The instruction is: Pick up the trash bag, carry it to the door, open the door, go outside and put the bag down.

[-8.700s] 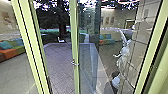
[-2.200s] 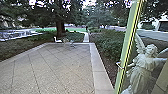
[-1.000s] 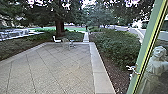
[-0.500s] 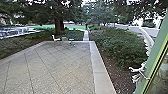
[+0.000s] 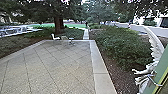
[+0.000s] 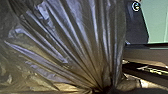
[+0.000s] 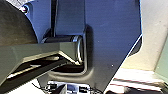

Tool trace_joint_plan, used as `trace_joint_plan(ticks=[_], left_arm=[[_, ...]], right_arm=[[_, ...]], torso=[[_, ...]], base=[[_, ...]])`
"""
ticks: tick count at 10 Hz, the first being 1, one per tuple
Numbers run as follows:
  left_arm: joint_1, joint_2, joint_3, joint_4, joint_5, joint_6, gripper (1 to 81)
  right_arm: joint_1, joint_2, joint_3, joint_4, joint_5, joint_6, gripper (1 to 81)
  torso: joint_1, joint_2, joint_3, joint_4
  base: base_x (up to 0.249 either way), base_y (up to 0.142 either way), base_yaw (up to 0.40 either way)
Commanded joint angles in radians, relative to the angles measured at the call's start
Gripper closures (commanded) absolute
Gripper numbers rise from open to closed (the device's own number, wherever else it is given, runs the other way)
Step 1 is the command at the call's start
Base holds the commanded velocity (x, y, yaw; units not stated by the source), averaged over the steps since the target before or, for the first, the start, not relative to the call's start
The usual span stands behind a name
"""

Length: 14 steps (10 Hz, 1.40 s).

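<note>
The dark, shiny trash bag [image 6: 72, 45] looms large in the left wrist view. Its folds draw together into a tight bunch at my left gripper [image 6: 100, 90], which is shut on it. In the head view the door [image 5: 162, 72], with a green-yellow frame and a metal handle [image 5: 153, 80], stands swung outward at the right edge. Beyond the doorway lies the paved yard [image 5: 50, 67].
A white winged statue [image 5: 155, 47] stands beside the door at the right. A pale kerb [image 5: 98, 67] borders the paving, with bushes [image 5: 120, 47] beyond it. White chair [image 5: 55, 37] and other small furniture stand at the paving's far end, before a tree.
Earlier the door frame stood across the middle of the view; it has since shifted to the right edge. The camera has come forward, and the paved yard shows wide in front.
</note>
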Motion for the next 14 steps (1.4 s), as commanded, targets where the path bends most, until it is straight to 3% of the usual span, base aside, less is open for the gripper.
trace_joint_plan(ticks=[1, 11, 14], left_arm=[[-0.049, 0.005, 0.003, -0.009, 0.074, 0.002, 81.1], [-0.049, 0.005, 0.002, -0.009, 0.074, 0.004, 81.1], [-0.049, 0.002, 0.000, -0.009, 0.074, 0.004, 81.1]], right_arm=[[0.049, -0.001, 0.000, 0.001, -0.064, -0.005, 1.0], [0.046, -0.002, 0.003, -0.002, -0.065, -0.008, 1.0], [0.037, 0.010, 0.006, -0.034, -0.073, -0.012, 1.0]], torso=[[0.000, 0.000, 0.000, 0.000], [-0.002, 0.000, -0.001, 0.000], [-0.002, 0.000, 0.000, 0.000]], base=[[0.126, 0.000, 0.000], [0.128, 0.000, 0.000], [0.134, 0.000, 0.000]])
